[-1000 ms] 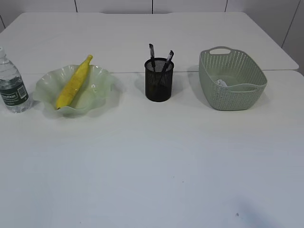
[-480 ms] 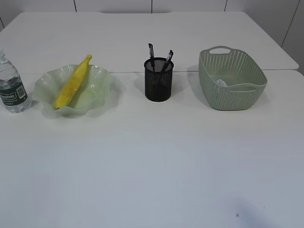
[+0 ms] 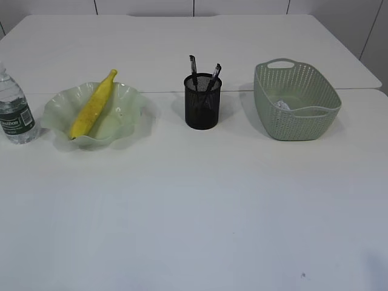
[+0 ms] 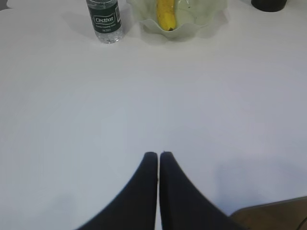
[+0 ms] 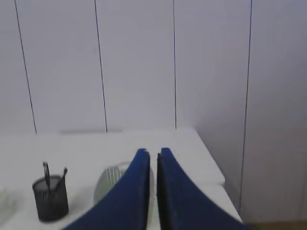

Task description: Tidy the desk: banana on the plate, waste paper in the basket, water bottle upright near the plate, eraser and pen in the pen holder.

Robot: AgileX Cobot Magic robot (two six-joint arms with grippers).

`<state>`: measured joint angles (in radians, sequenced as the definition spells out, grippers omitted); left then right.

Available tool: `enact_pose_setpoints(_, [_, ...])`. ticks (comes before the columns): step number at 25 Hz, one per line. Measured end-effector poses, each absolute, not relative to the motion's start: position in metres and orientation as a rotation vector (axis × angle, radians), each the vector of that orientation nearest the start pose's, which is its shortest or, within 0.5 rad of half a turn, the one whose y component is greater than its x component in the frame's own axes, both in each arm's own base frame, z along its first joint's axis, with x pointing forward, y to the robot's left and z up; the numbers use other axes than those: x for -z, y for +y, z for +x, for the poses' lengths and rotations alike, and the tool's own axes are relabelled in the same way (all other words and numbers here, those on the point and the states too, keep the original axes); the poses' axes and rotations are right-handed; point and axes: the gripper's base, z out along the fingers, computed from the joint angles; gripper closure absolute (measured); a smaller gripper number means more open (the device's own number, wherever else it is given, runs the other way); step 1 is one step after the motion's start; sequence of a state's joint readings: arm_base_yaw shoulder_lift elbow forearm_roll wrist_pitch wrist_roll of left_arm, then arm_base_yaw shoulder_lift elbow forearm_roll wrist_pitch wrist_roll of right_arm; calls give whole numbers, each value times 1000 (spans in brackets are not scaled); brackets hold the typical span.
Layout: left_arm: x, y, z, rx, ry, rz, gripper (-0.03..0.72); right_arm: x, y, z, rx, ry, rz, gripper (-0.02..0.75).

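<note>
Banana: the banana lies across the plate, near the left edge of the tabletop. You can leave it alone.

Water bottle: the water bottle stands upright at the far left edge, just beside the plate. In the left wrist view you see it standing with its label facing you.

Pens: two pens stick up out of the black pen holder, which sits in the middle of the tabletop toward the back edge. You cannot see an eraser on the tabletop. It may be down inside the holder, but the mesh is too dark to tell.

Waste paper: a small white scrap lies at the bottom of the green basket, toward the right edge.

Left hand: the left gripper is closed with nothing in it. Its black fingers touch each other, over bare tabletop near the front edge.

Right hand: the right gripper is nearly closed with a thin gap, and it holds nothing. It is lifted high and looks toward the wall, with the basket and pen holder low in its picture.

Step now: every thing looks to be in its place, so the job seems finished. What is left is to park both arms.

How to do it well: move your arms slowly and keep them high. Keep the right arm away from the basket rim and the pen tips. Keep the left arm well away from the bottle, as a tall bottle tips with a small bump.
</note>
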<state>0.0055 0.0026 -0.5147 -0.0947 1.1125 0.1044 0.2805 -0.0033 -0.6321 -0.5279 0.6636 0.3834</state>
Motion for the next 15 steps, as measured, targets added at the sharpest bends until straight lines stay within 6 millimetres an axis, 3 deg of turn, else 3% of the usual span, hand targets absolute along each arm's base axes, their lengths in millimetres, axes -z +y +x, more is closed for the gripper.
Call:
enact_pose_setpoints(9, [-277, -8, -9, 46, 2077, 113, 713, -324, -27, -27, 30, 1819, -155, 695])
enact_pose_setpoints(15, [-277, -8, -9, 46, 2077, 113, 713, -319, -27, -28, 24, 1875, -170, 695])
